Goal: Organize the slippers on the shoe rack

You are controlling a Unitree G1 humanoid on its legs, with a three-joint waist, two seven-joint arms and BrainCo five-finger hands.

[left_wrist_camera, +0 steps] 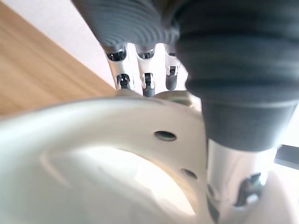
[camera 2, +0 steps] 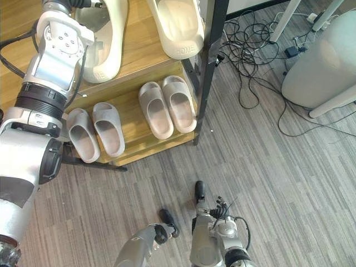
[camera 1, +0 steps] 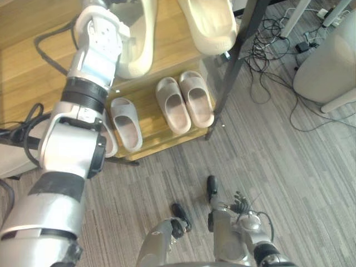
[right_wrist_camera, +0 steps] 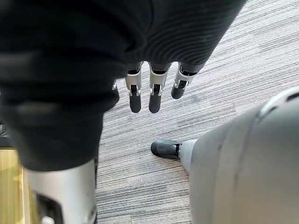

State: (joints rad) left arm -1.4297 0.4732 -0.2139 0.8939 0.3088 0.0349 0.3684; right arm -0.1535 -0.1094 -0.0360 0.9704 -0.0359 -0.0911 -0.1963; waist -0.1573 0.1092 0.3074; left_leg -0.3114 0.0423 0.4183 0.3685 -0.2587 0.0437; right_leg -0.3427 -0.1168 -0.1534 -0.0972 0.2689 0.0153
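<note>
Left arm [camera 1: 83, 94]: silver-grey shells are showing, with a black ribbed ring sitting between two segments.
Upper plate [camera 2: 58, 36]: small dark screw holes are dotting its pale face.
Elbow shell [camera 1: 69, 147]: a dark round cap is edging the broad silver casing.
Left hand [left_wrist_camera: 224, 60]: a dark ribbed cover is wrapping its back and wrist.
Left fingers [left_wrist_camera: 148, 84]: silver links are ending in dark tips.
Right hand [right_wrist_camera: 70, 60]: the same dark ribbed cover is cloaking it.
Right fingers [right_wrist_camera: 154, 100]: silver hinged links are carrying rounded black tips.
</note>
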